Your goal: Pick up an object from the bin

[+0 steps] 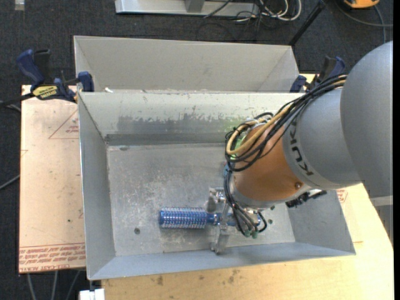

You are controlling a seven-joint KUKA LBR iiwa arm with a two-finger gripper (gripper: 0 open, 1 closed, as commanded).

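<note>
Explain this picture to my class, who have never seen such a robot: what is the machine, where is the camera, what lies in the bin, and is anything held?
The big grey shape on the right is a robot arm with cables. Its gripper is at the lower end. The camera looks down from above, slightly sideways, into a grey metal bin. On the bin floor lies one blue ribbed roller, on its side. The gripper is at the roller's right end; whether it grips it cannot be seen.
</note>
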